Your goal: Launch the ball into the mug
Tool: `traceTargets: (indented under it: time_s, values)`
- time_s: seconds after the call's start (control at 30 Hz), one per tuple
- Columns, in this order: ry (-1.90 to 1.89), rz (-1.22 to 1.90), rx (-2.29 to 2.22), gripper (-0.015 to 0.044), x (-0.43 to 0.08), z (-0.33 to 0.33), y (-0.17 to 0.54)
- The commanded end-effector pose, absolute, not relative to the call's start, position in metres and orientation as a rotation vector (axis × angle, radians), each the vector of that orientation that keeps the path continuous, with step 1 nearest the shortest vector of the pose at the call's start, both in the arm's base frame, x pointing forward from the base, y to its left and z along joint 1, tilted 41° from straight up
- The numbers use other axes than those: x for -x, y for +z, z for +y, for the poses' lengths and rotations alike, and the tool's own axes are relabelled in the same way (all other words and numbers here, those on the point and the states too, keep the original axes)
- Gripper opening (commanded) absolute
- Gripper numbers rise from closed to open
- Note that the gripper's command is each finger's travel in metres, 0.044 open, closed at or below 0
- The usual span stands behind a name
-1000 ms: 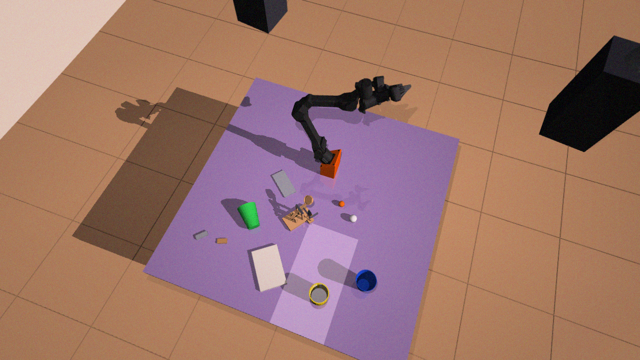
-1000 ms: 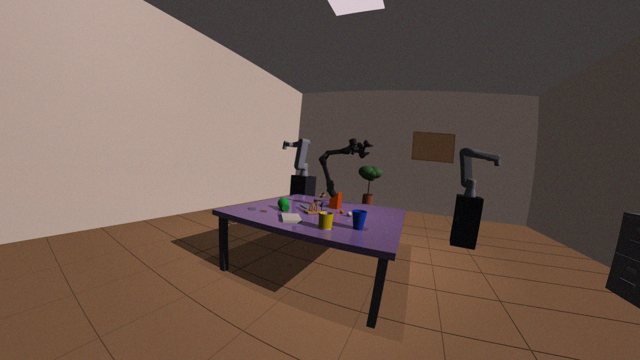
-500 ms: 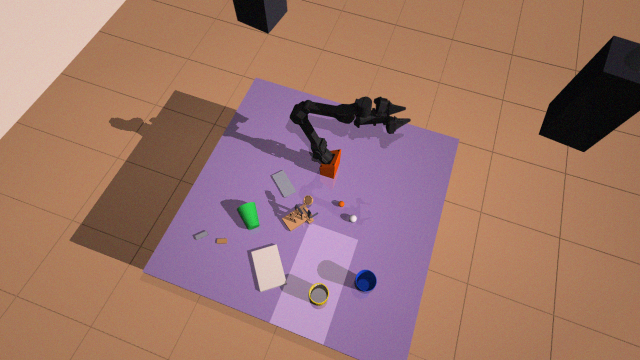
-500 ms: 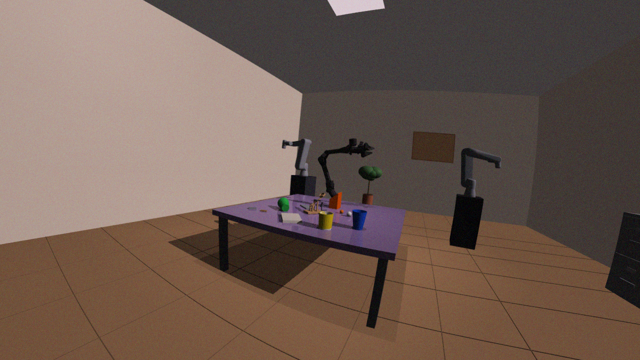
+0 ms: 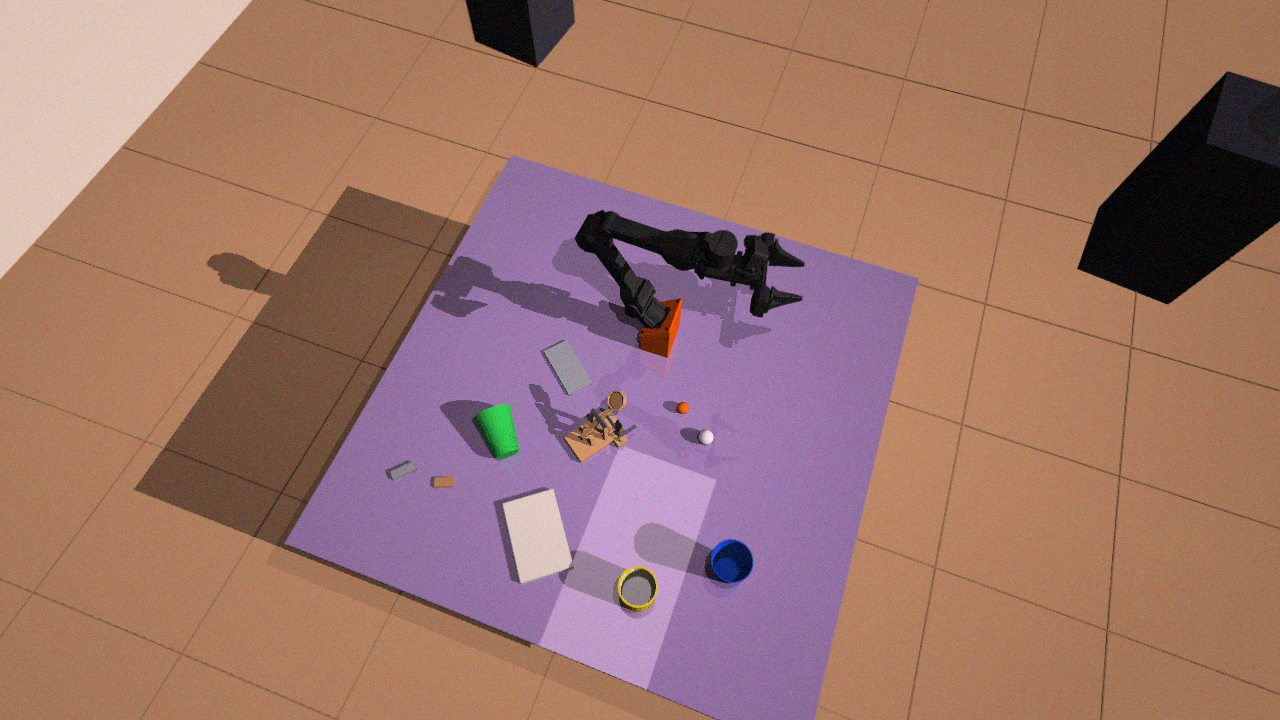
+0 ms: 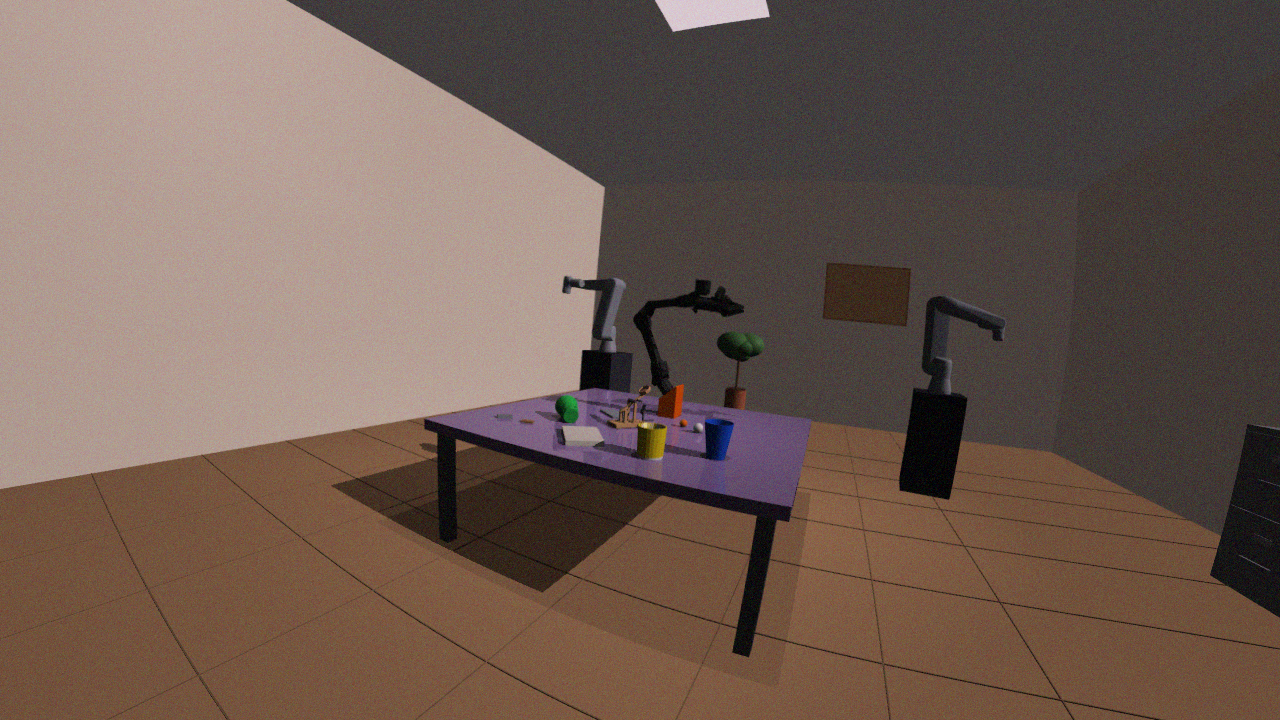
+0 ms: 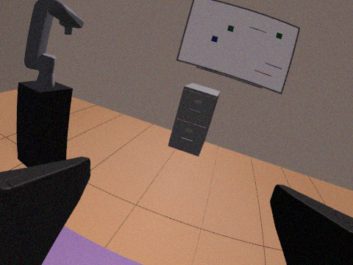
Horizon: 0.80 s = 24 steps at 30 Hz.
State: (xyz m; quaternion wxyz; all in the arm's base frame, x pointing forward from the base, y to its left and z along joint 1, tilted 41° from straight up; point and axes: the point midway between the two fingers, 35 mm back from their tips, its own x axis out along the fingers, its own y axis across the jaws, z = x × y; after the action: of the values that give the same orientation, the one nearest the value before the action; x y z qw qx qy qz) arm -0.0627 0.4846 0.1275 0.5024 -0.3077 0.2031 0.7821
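My gripper (image 5: 802, 280) (image 6: 739, 308) (image 7: 182, 182) is open and empty, high above the far right part of the table, well away from the catapult and balls. The wooden catapult (image 5: 583, 445) (image 6: 623, 424) stands mid-table, its throwing arm raised and the round cup (image 5: 616, 400) at its end empty. A small orange ball (image 5: 682, 407) (image 6: 682, 423) and a larger white ball (image 5: 705, 437) (image 6: 698, 428) lie on the table to its right. The yellow mug (image 5: 637, 608) (image 6: 651, 442) stands upright near the front edge. The wrist view shows no task objects.
A blue cup (image 5: 731, 562) (image 6: 717, 439) stands right of the mug. A white book-like block (image 5: 537, 537) (image 6: 582, 436) lies left of it. A green cup (image 5: 497, 430) (image 6: 566, 409) and a grey slab (image 5: 566, 367) are left of the catapult. The orange arm base (image 5: 657, 342) (image 6: 670, 402) is behind it.
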Motion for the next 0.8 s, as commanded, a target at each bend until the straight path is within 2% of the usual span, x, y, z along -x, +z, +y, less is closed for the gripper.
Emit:
traceTargets:
  time_s: [0.0,0.77]
  values:
    - [1.770,0.590,0.736,0.0440,0.032,0.481,0.117]
    - [1.034,1.020,0.589,0.0440,-0.131,0.416,0.079]
